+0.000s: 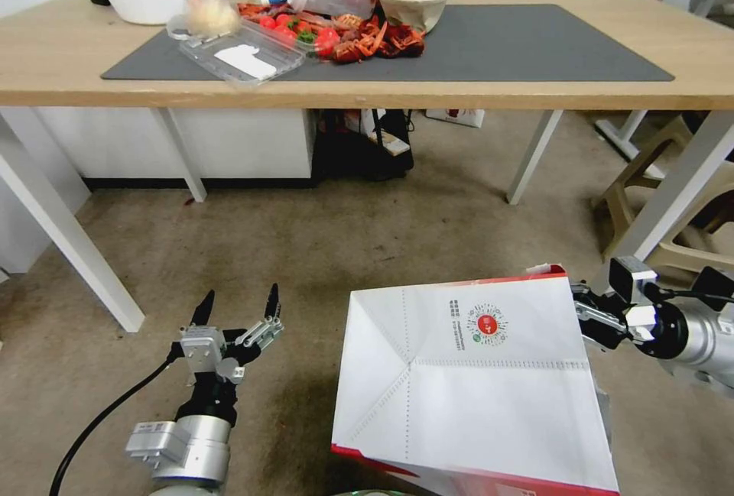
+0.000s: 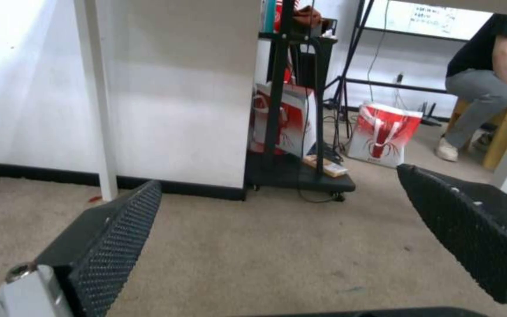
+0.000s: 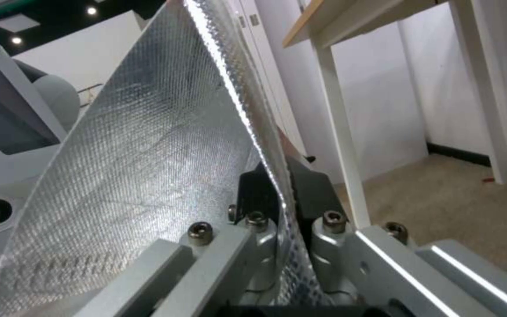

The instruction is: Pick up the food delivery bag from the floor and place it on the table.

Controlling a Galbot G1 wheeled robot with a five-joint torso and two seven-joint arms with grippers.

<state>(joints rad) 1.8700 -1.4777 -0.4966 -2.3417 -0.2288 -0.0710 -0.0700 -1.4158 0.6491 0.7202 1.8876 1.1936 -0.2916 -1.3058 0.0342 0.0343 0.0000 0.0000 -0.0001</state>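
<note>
Right claw (image 1: 589, 320) clamped on food delivery bag (image 1: 474, 381) edge; thin pinch, bag could slip or tear w/ lift. Left claw (image 1: 238, 311) apart, idle.

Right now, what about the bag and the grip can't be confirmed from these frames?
- Food delivery bag: its lower end is cut off by the head view's bottom edge, so contact with the floor is unclear.
- Bag contents: hidden by the foil wall in the right wrist view.
- Right gripper: fingertips hidden behind the bag edge in the head view.
- QR code: too small to read.
</note>
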